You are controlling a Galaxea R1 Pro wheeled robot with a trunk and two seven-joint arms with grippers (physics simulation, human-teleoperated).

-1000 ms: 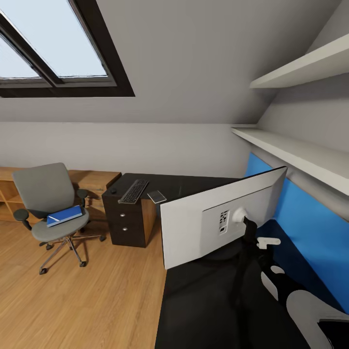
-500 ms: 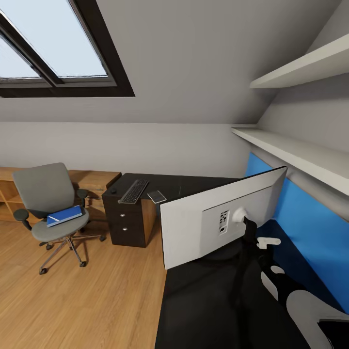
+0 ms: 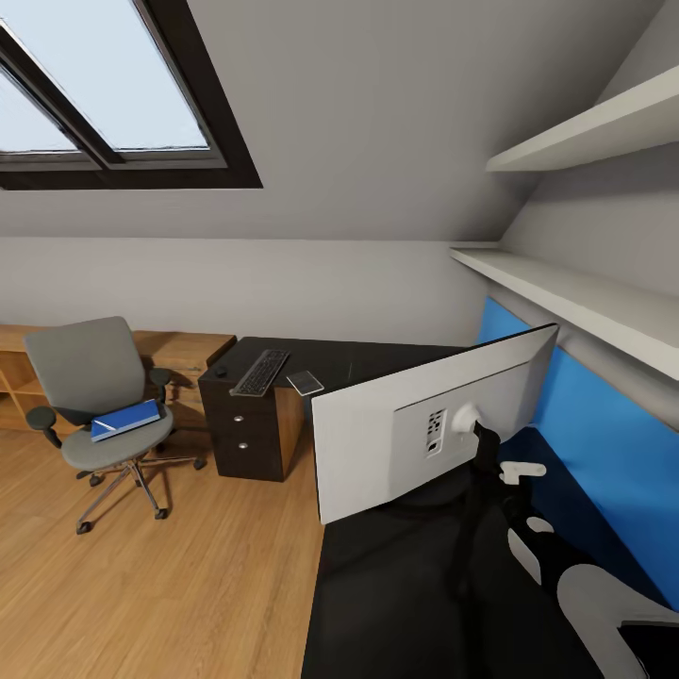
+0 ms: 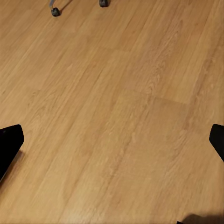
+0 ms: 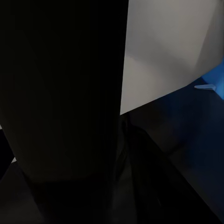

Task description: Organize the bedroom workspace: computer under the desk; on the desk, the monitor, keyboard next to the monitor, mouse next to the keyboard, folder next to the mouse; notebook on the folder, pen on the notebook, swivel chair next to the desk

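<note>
Our left gripper (image 4: 112, 140) hangs with black fingers (image 4: 9, 144) spread wide over grained wooden floor (image 4: 116, 93); the right gripper's state we cannot tell, its view dark beside the monitor (image 3: 424, 429), which stands white-backed on the black desk (image 3: 396, 585). Farther along that desk lie the slim keyboard (image 3: 261, 372), small mouse (image 3: 221, 372) and flat grey notebook (image 3: 305, 382). The thin blue folder (image 3: 125, 420) rests on the padded grey swivel chair (image 3: 99, 405), apart from the desk.

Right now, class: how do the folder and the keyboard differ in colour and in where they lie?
The folder is bright blue; the keyboard has dark keys in a silver-grey frame. The folder lies on the chair seat; the keyboard lies on the desk. Both are flat, thin and about equally long.
</note>
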